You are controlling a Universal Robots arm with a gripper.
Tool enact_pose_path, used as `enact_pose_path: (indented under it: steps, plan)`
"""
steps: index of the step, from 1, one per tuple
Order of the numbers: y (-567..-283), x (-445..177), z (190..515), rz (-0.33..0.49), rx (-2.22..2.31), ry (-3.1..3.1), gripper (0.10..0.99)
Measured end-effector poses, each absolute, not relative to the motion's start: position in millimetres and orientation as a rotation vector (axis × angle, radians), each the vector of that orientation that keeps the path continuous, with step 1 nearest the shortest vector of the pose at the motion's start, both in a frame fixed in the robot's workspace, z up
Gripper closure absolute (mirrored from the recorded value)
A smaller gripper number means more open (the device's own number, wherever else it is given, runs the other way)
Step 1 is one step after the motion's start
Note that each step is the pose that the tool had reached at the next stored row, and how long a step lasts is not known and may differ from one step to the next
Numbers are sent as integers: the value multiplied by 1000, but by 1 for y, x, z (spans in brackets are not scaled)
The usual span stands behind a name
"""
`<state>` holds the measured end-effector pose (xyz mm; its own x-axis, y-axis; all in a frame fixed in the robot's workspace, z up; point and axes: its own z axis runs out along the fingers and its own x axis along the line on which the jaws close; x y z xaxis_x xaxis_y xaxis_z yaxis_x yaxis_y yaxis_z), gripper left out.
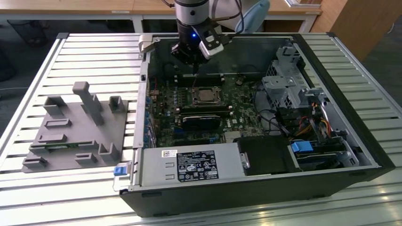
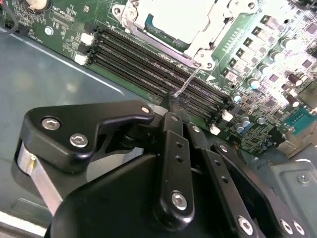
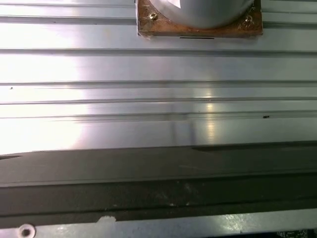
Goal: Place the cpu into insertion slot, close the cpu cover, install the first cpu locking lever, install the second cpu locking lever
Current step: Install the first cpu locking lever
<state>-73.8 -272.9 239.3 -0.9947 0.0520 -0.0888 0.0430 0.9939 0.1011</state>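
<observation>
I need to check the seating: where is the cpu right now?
In the exterior view the cpu sits in the motherboard socket, centre of the open computer case, just below the claw and above the graphics card.

the arm hangs straight down, its gripper (image 1: pixel 196 63) low with the jaws drawn together.

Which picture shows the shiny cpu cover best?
The second wrist view: the cpu cover appears close, its silver frame and window plain. The exterior view shows it small, inside the computer case.

Lab workbench: slatted aluminium table (image 1: pixel 75 52), open computer case (image 1: pixel 351 141), wooden desks (image 1: pixel 75 7).
</observation>
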Motion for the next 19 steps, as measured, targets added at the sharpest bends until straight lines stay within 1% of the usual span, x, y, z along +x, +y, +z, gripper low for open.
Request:
enact_pose_path:
  steps: [5, 19]
  plan:
    - [-271, -74, 239, 167, 74, 3045, 980]
    - [-273, -89, 244, 167, 73, 3045, 980]
